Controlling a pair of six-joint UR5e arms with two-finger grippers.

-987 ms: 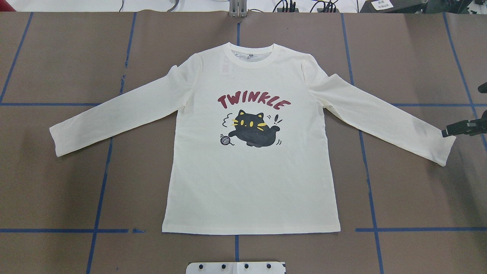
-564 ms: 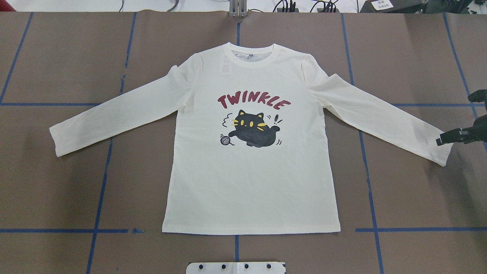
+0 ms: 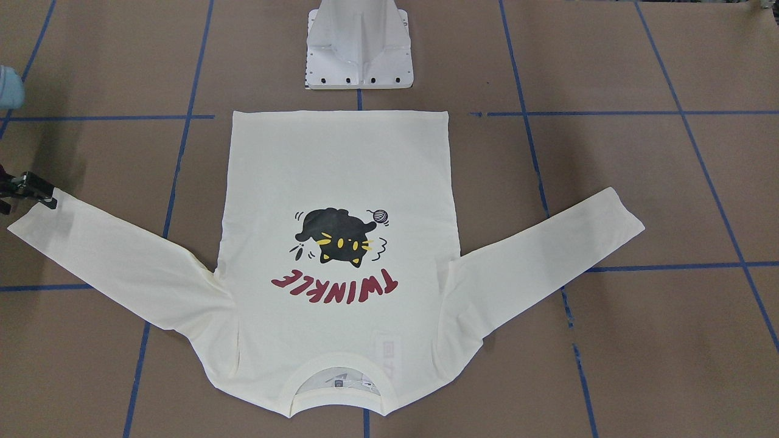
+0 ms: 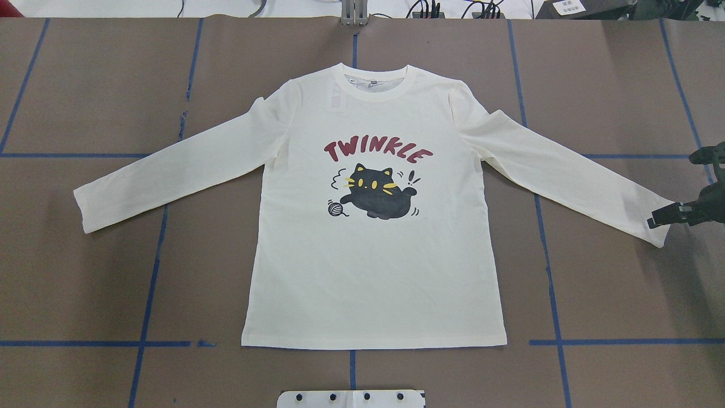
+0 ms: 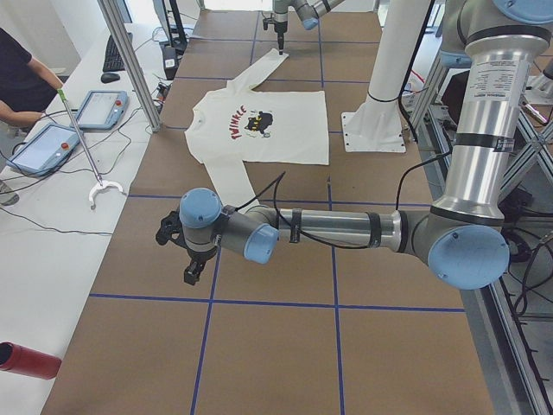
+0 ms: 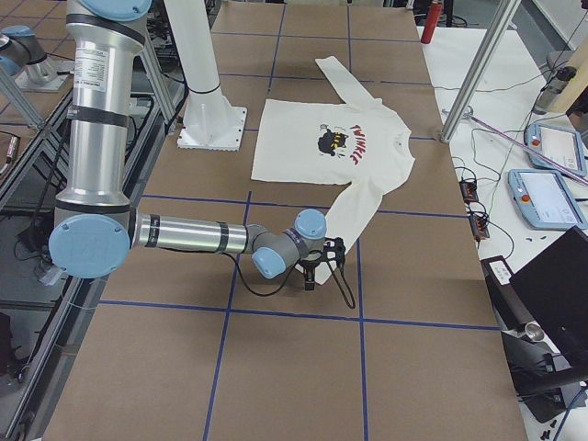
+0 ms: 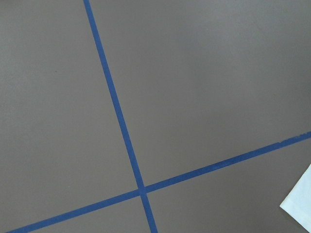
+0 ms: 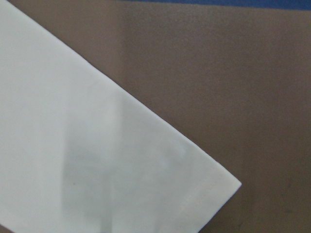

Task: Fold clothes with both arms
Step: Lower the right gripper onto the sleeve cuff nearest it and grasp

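Note:
The cream long-sleeved shirt (image 4: 374, 272) lies flat and print side up, with its sleeves spread and the black cat and red "TWINKLE" showing (image 3: 335, 158). My right gripper (image 4: 671, 191) stands open at the right sleeve's cuff (image 4: 651, 215), one finger (image 3: 38, 187) over the cuff's edge. Its wrist view shows that cuff's corner (image 8: 204, 194) on the table. My left gripper (image 5: 177, 255) appears only in the exterior left view, above bare table beyond the left sleeve's end (image 5: 233, 186). It is open. Its wrist view catches a pale cloth corner (image 7: 301, 204).
Brown table with a grid of blue tape lines (image 4: 150, 283). The white pedestal base (image 3: 359, 48) stands at the shirt's hem side. A person sits at the side bench with tablets (image 5: 47, 143). A red cylinder (image 5: 26, 359) lies near that bench.
My right gripper has moved left and towards the robot along the view's right edge, and its lower finger now reaches the cuff's end. The shirt has not moved.

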